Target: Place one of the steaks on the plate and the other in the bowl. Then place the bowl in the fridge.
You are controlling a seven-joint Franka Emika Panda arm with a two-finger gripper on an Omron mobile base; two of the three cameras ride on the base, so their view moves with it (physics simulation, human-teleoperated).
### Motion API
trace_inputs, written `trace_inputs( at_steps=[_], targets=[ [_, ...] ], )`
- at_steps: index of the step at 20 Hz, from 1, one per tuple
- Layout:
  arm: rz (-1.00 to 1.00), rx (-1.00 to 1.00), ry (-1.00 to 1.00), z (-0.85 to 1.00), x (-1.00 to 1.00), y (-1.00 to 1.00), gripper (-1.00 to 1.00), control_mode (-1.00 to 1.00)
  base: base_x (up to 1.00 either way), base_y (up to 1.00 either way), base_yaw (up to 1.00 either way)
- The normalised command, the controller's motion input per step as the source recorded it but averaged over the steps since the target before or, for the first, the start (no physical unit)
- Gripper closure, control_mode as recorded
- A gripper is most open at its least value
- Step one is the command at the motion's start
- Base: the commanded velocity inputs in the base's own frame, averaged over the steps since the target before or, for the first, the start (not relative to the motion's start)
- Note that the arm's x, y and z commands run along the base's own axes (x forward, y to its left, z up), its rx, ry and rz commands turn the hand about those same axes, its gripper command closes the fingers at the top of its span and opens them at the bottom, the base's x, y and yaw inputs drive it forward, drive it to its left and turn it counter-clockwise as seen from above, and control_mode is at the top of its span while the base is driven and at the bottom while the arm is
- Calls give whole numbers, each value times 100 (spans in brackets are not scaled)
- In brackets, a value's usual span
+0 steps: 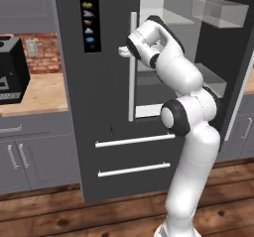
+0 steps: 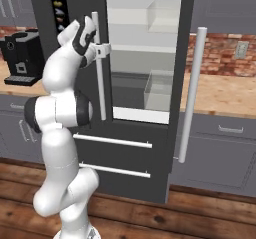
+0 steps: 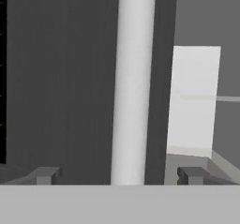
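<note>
You've got a black coffee machine (image 1: 11,70) on the wood counter (image 1: 42,94), brick backsplash (image 2: 220,53) w/ outlet (image 2: 242,49), grey cabinets (image 1: 34,156) below, wood floor (image 2: 200,213).

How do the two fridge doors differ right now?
The left fridge door is closed, while the right fridge door is swung open, exposing the shelves inside. The open gripper sits at the left door's handle; the right door's handle stands free. Both doors are dark grey with long silver handles.

Glossy white rounded arm (image 1: 191,132) with dark joints.
</note>
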Motion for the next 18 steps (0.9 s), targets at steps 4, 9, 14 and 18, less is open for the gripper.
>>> trace_inputs(
  at_steps=[4, 9, 14, 18],
  targets=[
    [-2, 0, -2, 0, 28, -20, -100, -100, 0, 0, 0],
    [0, 0, 0, 0, 56, 0, -100, -100, 0, 0, 0],
    [0, 0, 0, 0, 64, 0, -100, -100, 0, 0, 0],
    [0, 0, 0, 0, 49, 5, -100, -100, 0, 0, 0]
  ],
)
